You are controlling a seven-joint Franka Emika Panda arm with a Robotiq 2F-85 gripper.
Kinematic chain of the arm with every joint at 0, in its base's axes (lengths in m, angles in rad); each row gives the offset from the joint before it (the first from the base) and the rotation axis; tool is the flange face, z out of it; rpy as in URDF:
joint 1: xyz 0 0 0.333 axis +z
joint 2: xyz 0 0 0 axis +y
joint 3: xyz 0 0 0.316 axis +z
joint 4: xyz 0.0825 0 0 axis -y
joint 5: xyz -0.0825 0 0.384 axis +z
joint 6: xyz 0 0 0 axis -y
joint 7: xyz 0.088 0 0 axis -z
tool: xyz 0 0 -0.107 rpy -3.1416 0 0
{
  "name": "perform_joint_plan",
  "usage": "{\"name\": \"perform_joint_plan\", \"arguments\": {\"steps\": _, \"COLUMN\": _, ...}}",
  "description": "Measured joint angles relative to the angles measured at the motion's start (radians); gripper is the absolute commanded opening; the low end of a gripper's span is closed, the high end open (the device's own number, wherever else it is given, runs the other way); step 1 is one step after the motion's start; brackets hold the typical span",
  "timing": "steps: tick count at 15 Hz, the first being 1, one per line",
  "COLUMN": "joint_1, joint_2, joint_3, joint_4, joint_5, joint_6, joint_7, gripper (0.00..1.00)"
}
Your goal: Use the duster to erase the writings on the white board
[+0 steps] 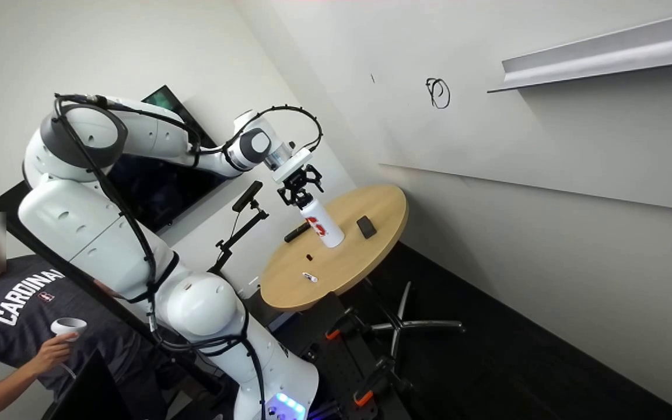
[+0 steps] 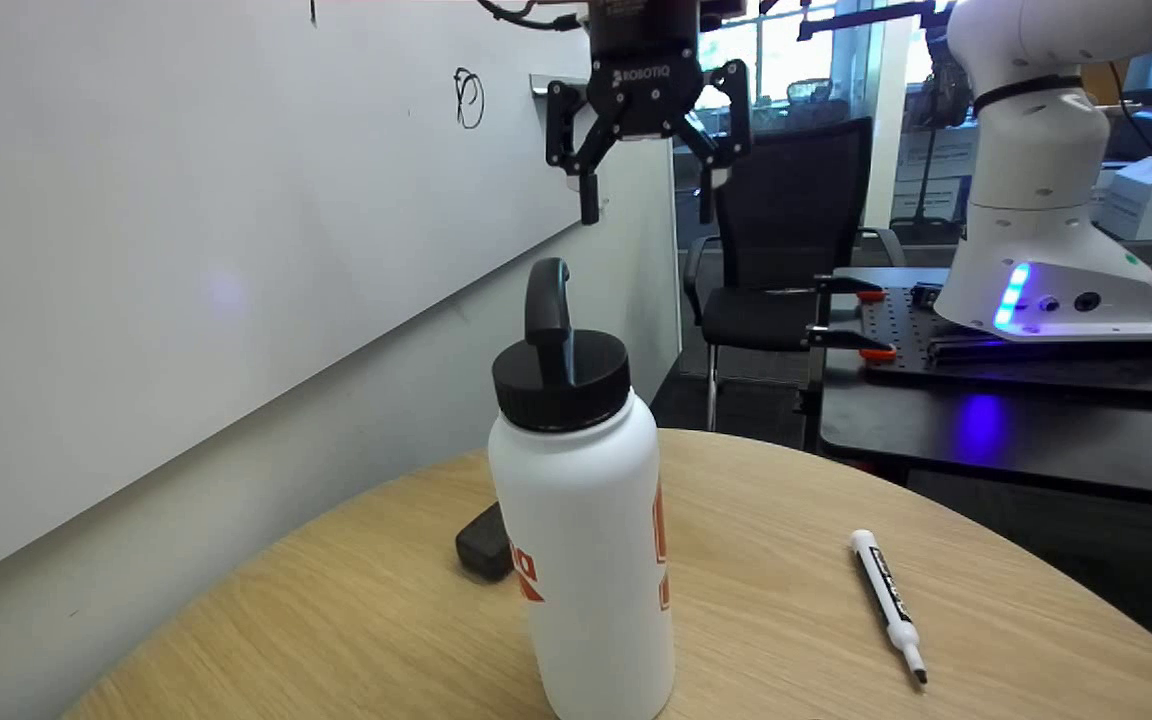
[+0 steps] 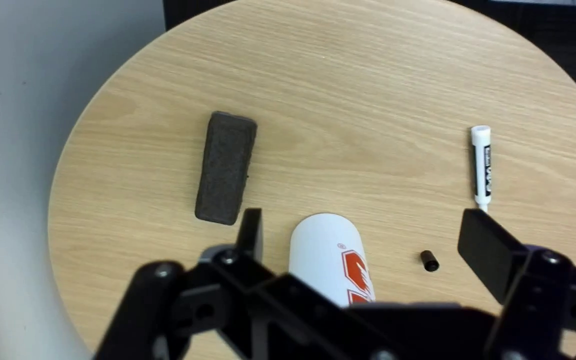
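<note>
- Both fingers (image 2: 589, 200) of the gripper (image 2: 648, 197) are wide apart, up over the round tabletop (image 3: 358, 75);
- duster (image 3: 225, 167) lies flat on it, well below them; in the wrist view it's just past the nearer fingertip, outside the gap;
- white bottle (image 3: 324, 250) shows between the fingers there;
- loopy scribble (image 1: 438, 93) sits on the white board (image 2: 206, 220)

The duster (image 3: 225, 167) is charcoal, the tabletop (image 3: 358, 100) tan with streaked grain, the bottle (image 2: 584, 540) white with red print (image 3: 357, 271) and black lid (image 2: 562, 384), the gripper (image 2: 647, 202) black, the writings (image 1: 438, 93) black on the white board (image 2: 186, 240).
</note>
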Motion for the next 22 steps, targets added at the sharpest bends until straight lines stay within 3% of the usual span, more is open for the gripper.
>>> {"name": "perform_joint_plan", "arguments": {"steps": 4, "joint_1": -0.030, "joint_2": 0.140, "joint_3": 0.051, "joint_4": 0.016, "joint_5": -0.185, "joint_6": 0.130, "joint_7": 0.213, "gripper": 1.00}}
{"name": "perform_joint_plan", "arguments": {"steps": 8, "joint_1": -0.034, "joint_2": 0.283, "joint_3": 0.054, "joint_4": 0.088, "joint_5": -0.323, "joint_6": 0.171, "joint_7": 0.356, "gripper": 1.00}}
{"name": "perform_joint_plan", "arguments": {"steps": 22, "joint_1": -0.066, "joint_2": 0.619, "joint_3": 0.066, "joint_4": 0.379, "joint_5": -0.335, "joint_6": 0.194, "joint_7": 0.342, "gripper": 1.00}}
